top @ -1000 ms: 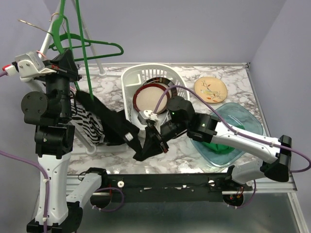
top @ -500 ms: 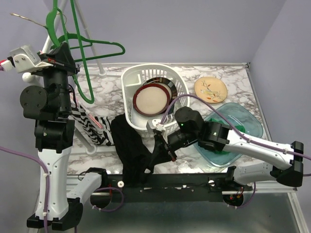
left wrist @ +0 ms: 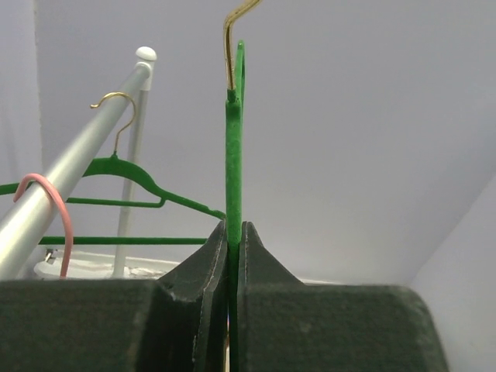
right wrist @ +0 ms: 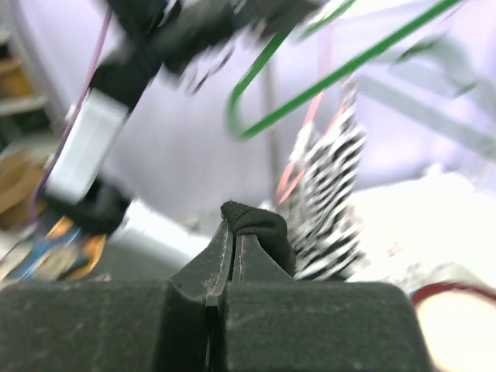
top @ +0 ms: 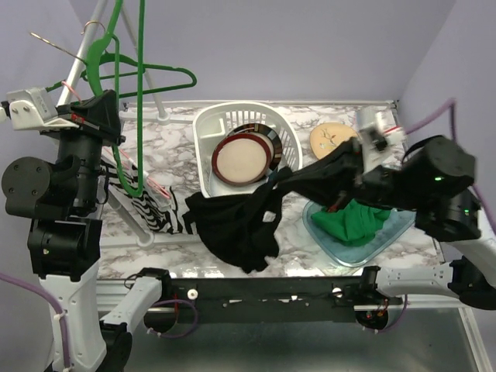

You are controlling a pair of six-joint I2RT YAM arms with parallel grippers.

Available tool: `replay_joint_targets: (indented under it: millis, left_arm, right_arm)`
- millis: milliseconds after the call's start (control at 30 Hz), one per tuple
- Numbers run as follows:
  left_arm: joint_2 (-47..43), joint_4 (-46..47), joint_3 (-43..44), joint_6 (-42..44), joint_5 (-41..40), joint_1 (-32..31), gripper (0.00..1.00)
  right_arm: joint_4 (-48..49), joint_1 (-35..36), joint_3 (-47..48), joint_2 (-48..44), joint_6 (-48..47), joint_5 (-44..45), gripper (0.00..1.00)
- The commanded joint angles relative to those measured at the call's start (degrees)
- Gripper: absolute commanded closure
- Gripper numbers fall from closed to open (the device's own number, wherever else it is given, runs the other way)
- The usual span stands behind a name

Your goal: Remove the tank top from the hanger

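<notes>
My left gripper (top: 107,102) is raised at the far left and shut on a bare green hanger (top: 139,116). In the left wrist view the jaws (left wrist: 234,232) pinch the hanger's (left wrist: 233,155) thin edge. My right gripper (top: 345,167) is lifted high on the right and shut on the black tank top (top: 240,221). The top hangs from it in a long drape down to the table front, clear of the hanger. In the right wrist view a fold of black cloth (right wrist: 260,225) sticks out between the closed jaws (right wrist: 235,232).
A striped garment (top: 143,198) hangs on a pink hanger at the left. A second green hanger (top: 159,74) is on the rack pole (top: 77,66). There is a white basket (top: 287,132) of plates, a beige plate (top: 337,143), and a glass bowl (top: 391,232) holding green cloth.
My right arm has risen and swung to the right, lifting the black tank top off the table front. The left arm still holds the hanger, shifted only slightly.
</notes>
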Motion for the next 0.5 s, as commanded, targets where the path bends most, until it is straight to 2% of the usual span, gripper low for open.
replay_joint_targets:
  millis: [0,133,200,267,333,467]
  left_arm:
    - [-1.28,-5.08,2.49,-0.87,8.25,0.03,1.00]
    - [-1.37,-6.92,3.46,-0.96,11.32,0.11,1.00]
    - [-1.55,-7.28,3.99,-1.05,12.38,0.11,1.00]
    - [-1.81,-7.20,3.81,-1.22,12.38,0.11,1.00]
    - [-2.25,-6.58,3.29,-2.01,12.64,0.03,1.00]
    - [-2.60,-6.05,2.85,-2.89,13.96,0.11,1.00]
  right_arm:
    - [-2.39,0.37,10.72,0.20,-6.88,17.43,0.99]
    - [-0.54,0.28,18.97,2.57,-17.40,29.19,0.99]
    - [0.77,0.37,22.51,4.68,-20.76,32.64,0.99]
    - [3.49,0.37,24.72,5.65,-28.04,36.59,0.99]
    - [12.26,0.37,23.32,5.65,-36.71,44.12,0.99]
    - [24.05,0.28,21.82,7.49,-52.92,50.75,0.99]
